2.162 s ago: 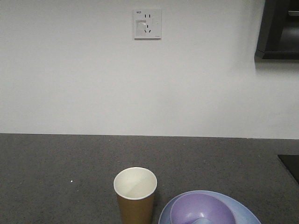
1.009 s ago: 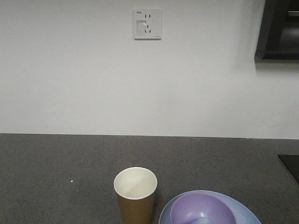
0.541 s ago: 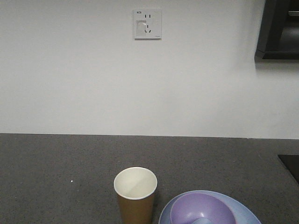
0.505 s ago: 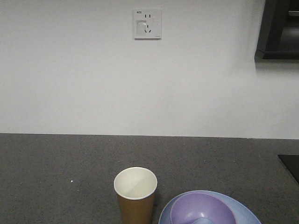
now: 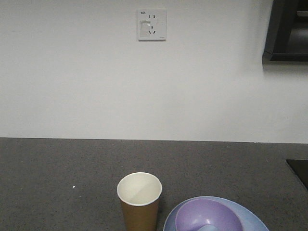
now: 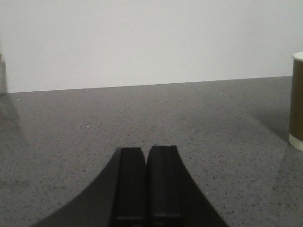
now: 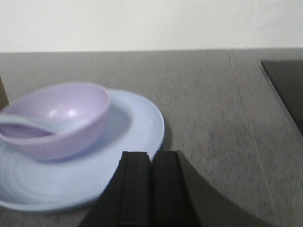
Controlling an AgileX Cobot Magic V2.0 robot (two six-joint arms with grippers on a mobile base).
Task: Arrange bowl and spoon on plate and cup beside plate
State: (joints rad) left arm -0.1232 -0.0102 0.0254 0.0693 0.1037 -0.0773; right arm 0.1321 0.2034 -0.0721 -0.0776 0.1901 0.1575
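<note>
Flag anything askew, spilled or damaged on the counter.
Nothing stands out. The paper cup stands upright beside the plate; the bowl sits on the plate with the spoon resting inside it. No spills.

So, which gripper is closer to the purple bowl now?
Right. The right gripper, shut, sits at the plate edge beside the bowl. The left gripper, shut, sees only the cup, no bowl.
</note>
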